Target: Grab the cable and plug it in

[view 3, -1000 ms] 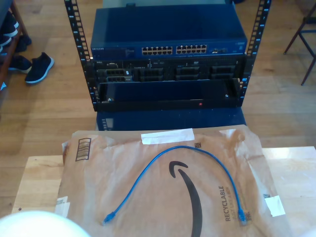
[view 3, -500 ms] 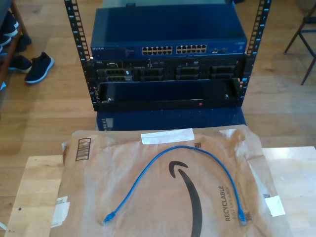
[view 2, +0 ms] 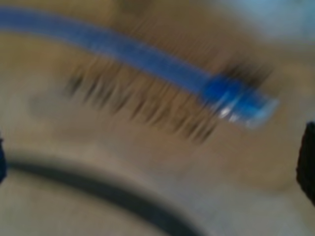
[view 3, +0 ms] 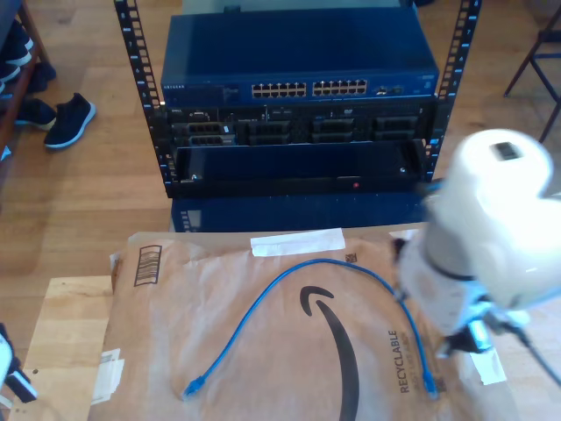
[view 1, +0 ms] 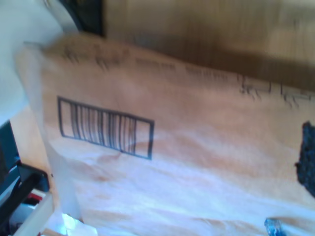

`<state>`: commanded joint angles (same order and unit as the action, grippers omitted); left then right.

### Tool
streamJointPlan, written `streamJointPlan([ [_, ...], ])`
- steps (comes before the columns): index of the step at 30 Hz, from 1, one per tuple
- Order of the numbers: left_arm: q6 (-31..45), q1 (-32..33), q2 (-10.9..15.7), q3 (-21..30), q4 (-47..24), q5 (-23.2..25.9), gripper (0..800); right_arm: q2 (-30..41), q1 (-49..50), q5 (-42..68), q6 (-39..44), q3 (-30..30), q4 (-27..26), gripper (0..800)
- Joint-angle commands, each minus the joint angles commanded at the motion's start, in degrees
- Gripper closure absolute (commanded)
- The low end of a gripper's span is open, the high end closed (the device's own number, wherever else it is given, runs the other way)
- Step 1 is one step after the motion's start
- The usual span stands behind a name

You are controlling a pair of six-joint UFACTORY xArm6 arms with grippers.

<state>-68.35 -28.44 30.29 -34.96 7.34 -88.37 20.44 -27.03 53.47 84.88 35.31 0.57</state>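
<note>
Paper mailer, cable near second claw

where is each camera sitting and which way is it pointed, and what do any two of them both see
Exterior view: sits high over the table, looking down and forward at the brown paper mailer, the cable and the rack; a white arm shows at this view's right.
First wrist view: rides my first gripper, looking down at the mailer's barcode; the jaws cannot be made out.
Second wrist view: rides my second gripper, close above the cable's plug, blurred.
Shared: the barcode and the plug both show in the exterior view too.
</note>
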Motion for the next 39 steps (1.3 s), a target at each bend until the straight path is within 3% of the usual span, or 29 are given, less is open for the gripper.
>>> streamJointPlan([
  [6, -3.78, 5.71, -0.97, 0.26, 1.58, 1.85, 0, -9.58, -7.38, -0.09, 2.81, 6.77, 0.09, 7],
  [10, -6.42, 9.05, -3.34, 0.7, 1.49, 4.31, 0, -15.65, -10.81, -0.62, 5.1, 11.78, 0.88, 8],
  [21, -6.42, 9.76, -4.4, 1.93, 1.49, 6.24, 0, -28.92, -16.0, -5.19, 4.84, 24.0, 0.88, 37],
  [31, -6.42, 9.85, -4.4, 2.02, 1.49, 6.15, 0, -35.08, -16.7, -5.27, 2.9, 25.85, 0.97, 89],
  [39, -6.42, 9.85, -4.57, 2.02, 1.58, 6.15, 0, -36.31, -16.7, -5.63, 2.11, 25.85, 1.05, 236],
])
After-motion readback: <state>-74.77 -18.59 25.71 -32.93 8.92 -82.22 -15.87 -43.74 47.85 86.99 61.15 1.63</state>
